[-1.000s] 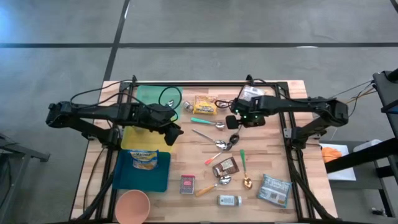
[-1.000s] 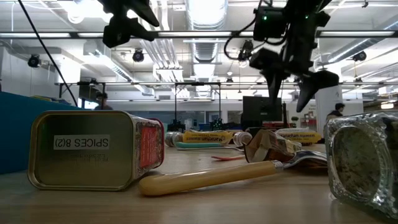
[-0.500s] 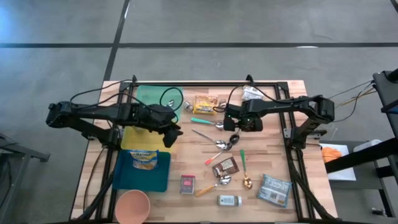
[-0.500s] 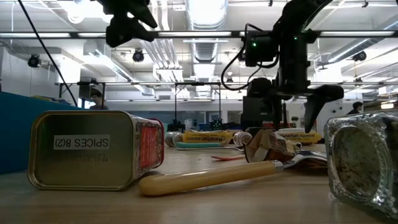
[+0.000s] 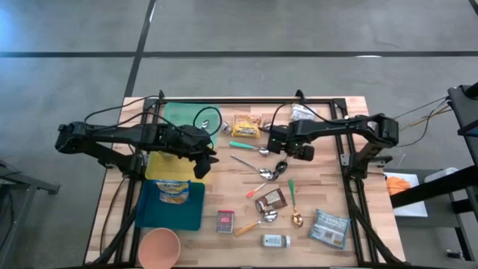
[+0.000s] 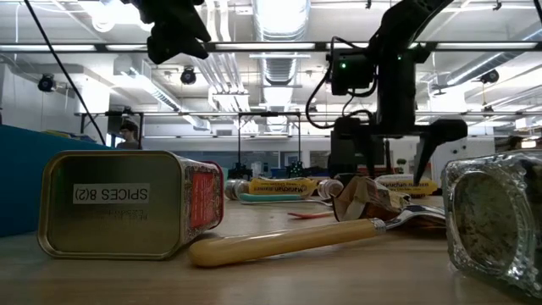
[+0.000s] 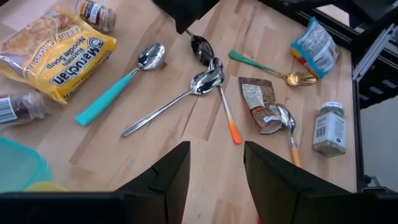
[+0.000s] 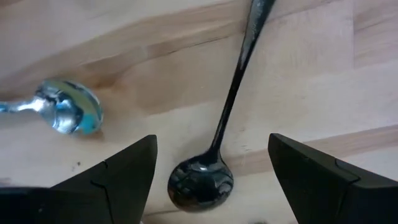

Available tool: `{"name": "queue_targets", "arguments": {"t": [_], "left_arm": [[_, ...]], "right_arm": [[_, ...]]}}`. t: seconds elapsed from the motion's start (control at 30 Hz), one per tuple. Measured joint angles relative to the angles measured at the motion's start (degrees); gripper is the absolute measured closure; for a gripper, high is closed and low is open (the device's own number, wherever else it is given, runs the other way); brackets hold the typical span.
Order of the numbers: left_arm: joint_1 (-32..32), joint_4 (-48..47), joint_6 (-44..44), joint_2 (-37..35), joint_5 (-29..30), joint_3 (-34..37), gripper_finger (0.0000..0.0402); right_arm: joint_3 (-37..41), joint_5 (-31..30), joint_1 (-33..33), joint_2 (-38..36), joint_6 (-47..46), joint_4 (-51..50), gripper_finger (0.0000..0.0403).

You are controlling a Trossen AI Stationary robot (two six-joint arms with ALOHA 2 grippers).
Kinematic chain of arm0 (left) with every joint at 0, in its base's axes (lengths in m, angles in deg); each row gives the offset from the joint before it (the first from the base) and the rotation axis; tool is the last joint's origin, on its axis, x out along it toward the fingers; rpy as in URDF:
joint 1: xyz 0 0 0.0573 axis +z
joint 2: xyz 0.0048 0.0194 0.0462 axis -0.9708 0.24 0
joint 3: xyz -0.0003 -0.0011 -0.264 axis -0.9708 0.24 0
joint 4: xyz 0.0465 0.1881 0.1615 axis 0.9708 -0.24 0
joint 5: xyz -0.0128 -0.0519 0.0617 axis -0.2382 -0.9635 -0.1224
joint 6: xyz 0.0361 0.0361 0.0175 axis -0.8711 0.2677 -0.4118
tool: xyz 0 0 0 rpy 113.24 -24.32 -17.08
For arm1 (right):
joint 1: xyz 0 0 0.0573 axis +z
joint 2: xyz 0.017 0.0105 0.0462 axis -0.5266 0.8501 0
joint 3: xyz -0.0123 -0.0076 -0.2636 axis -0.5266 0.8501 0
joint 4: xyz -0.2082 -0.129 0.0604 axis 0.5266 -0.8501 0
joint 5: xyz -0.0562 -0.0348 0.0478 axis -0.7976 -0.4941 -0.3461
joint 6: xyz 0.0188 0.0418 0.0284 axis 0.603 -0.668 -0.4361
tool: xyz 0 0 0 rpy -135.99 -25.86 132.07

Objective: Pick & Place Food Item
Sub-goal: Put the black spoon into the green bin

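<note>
Right wrist view shows right gripper [image 8: 211, 165] jaws spread above black spoon [image 8: 219, 140] beside silver spoon; noodle packet [image 5: 246, 127] appears light, crinkly, best pinched edgewise; left gripper [image 5: 202, 157] partly parted, empty.

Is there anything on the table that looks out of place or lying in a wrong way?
Yes. The spice tin near the table's front edge lies on its side, its bottom label upside down. The brown wrapper looks crumpled and torn open, a spoon resting on it. Several spoons lie crossed at mid-table.
</note>
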Motion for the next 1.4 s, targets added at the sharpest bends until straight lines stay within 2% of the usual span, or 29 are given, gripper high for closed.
{"name": "queue_targets", "arguments": {"t": [0.37,0.47,0.87,1.4], "left_arm": [[0.1,-4.4,-0.5,0.0,-2.2,0.0,0.0245],[0.1,-4.7,-1.3,0.0,-2.6,0.0,0.0245],[0.1,-7.2,-1.5,-0.1,-3.2,0.0,0.0245],[0.1,-8.4,-1.0,-0.4,-4.0,0.0,0.0245]], "right_arm": [[0.0,0.0,-0.2,2.5,-3.0,0.4,0.0099],[0.0,-0.1,-0.3,3.6,-3.2,0.4,0.0111],[0.0,-1.5,-0.7,5.4,-1.6,0.3,0.026],[-0.3,-1.2,-0.9,6.7,4.6,1.9,0.0386]]}}
